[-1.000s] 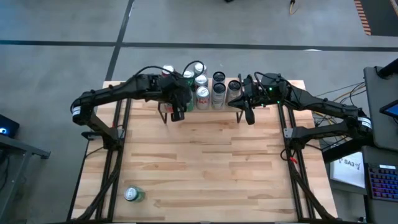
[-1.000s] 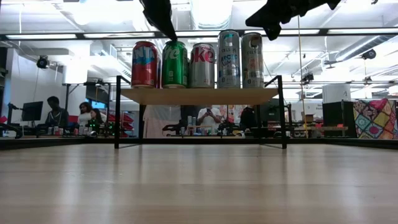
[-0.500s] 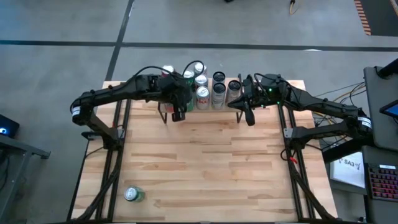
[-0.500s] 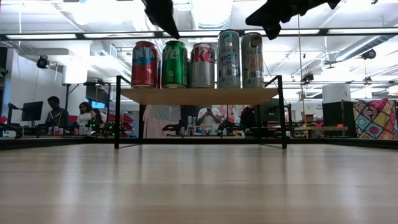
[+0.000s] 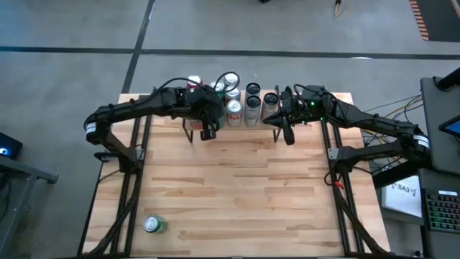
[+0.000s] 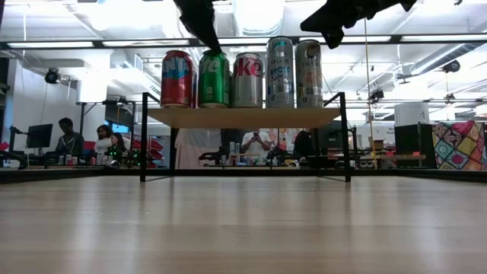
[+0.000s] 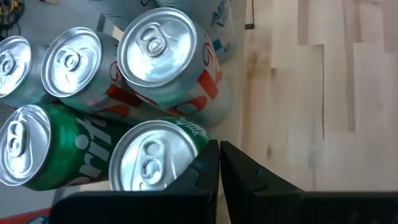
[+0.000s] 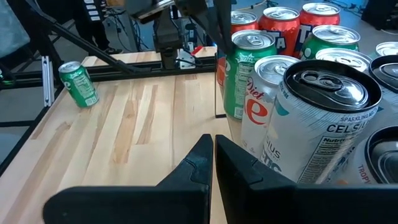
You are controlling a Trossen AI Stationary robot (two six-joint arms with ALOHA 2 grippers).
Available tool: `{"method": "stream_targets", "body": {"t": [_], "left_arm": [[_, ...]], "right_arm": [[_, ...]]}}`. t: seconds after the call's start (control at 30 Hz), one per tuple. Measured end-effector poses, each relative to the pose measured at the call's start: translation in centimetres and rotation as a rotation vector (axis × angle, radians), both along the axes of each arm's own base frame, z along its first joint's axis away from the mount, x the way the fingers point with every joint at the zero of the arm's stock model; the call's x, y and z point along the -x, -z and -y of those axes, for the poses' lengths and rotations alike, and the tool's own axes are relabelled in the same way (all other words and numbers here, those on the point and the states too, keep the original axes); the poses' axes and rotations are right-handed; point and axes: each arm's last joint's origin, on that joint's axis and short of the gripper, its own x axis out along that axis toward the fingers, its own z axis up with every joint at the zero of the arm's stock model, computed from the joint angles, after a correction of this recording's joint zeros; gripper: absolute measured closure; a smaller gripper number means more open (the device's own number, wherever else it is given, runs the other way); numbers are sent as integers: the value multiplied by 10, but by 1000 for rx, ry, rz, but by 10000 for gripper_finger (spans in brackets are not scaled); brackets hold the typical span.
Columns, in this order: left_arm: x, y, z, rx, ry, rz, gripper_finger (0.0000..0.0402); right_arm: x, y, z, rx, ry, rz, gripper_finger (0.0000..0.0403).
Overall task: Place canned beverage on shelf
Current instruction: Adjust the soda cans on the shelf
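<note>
Light-wood shelf (image 6: 243, 116), upright cans (image 6: 232, 79) crowded on top

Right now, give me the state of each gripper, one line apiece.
Left gripper: closed, holding nothing, above the green can on the shelf.
Right gripper: closed, empty, by the shelf's other end.

Light-wood plank surface (image 5: 237, 187) carries shelf (image 6: 243, 116) at far edge, black legs standing on planks. Shelf board packed with upright cans: red can (image 6: 176, 78), green Sprite can (image 6: 214, 79), Diet Coke can (image 6: 247, 80), two tall slim cans. Lone green can (image 5: 153, 225) upright on surface near front left corner, well apart from shelf.
</note>
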Motion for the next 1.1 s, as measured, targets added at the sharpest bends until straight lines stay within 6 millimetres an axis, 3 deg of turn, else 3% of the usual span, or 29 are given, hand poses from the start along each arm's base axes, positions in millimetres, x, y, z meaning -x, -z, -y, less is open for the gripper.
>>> {"method": "stream_targets", "body": {"t": [0.17, 0.4, 0.83, 1.1], "left_arm": [[-3, -1, -1, 3, -18, 31, 402], [7, -11, 2, 4, -12, 17, 402], [2, -5, 0, -12, -38, -19, 402], [5, -10, 1, -16, -37, -5, 402]], "right_arm": [[0, 0, 0, -7, 2, 0, 394], [0, 0, 0, -4, 1, -1, 394], [0, 0, 0, -1, 0, -1, 394], [0, 0, 0, -3, 0, -5, 394]]}}
